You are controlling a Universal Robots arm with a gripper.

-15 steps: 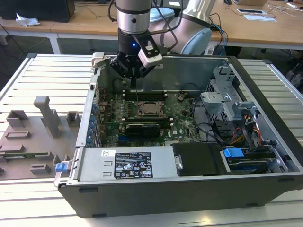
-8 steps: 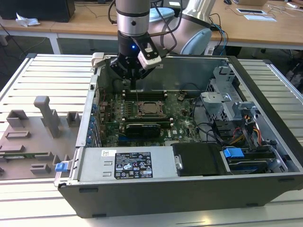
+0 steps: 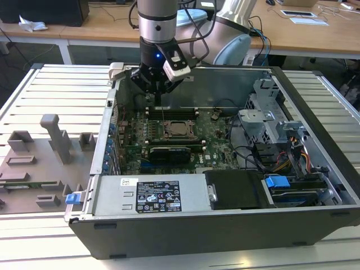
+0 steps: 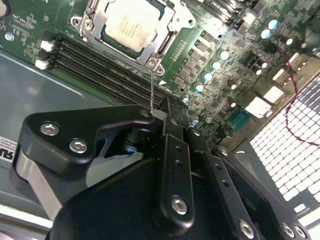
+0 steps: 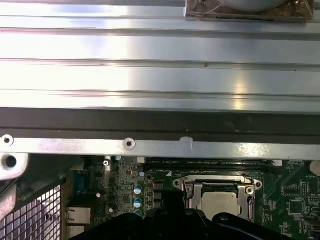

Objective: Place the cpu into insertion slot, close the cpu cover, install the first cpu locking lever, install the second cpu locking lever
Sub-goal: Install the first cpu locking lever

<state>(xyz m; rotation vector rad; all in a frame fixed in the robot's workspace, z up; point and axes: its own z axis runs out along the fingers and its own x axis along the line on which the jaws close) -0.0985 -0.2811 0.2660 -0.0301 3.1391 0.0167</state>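
cpu: the cpu (image 4: pixel 131 26) sits in its socket on the green motherboard (image 3: pixel 216 138), with the cpu cover (image 4: pixel 165 22) down around it.
pincer: the pincer (image 4: pixel 159 111) looks pinched on a thin wire lever (image 4: pixel 152 87), which runs straight towards the socket corner.

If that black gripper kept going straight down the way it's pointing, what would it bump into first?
Most likely the memory slots on the green motherboard, beside the socket where the cpu sits under the cpu cover. The gripper hangs above that edge, pinching a thin wire lever; depth is hard to judge.
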